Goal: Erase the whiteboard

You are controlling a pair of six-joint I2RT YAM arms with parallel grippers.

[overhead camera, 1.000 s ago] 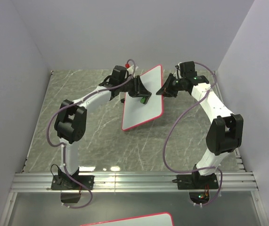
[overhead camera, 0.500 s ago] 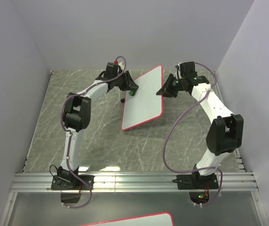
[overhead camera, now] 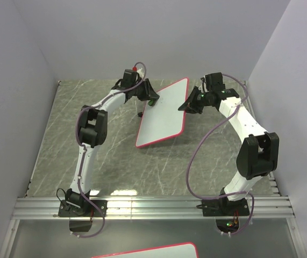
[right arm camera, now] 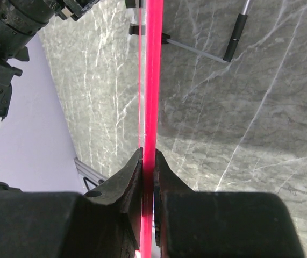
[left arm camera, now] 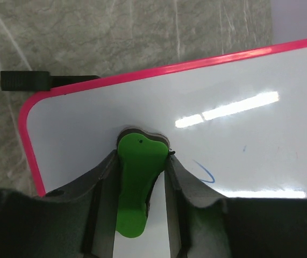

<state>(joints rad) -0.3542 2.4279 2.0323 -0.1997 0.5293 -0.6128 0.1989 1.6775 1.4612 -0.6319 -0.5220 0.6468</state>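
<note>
The whiteboard, white with a red-pink rim, is held tilted above the table. My right gripper is shut on its right rim; the right wrist view shows the rim edge-on between the jaws. My left gripper is shut on the green eraser and presses it against the board's upper left corner. A short blue mark remains on the board just right of the eraser. The eraser shows as a green speck in the top view.
Grey marble tabletop with pale walls on three sides. A black board foot sticks out past the rim. A thin rod with black ends lies behind the board. A metal rail runs along the near edge.
My left gripper with the eraser moved from the board's middle left up to its top left corner. The board tilted slightly to the right in my right gripper.
</note>
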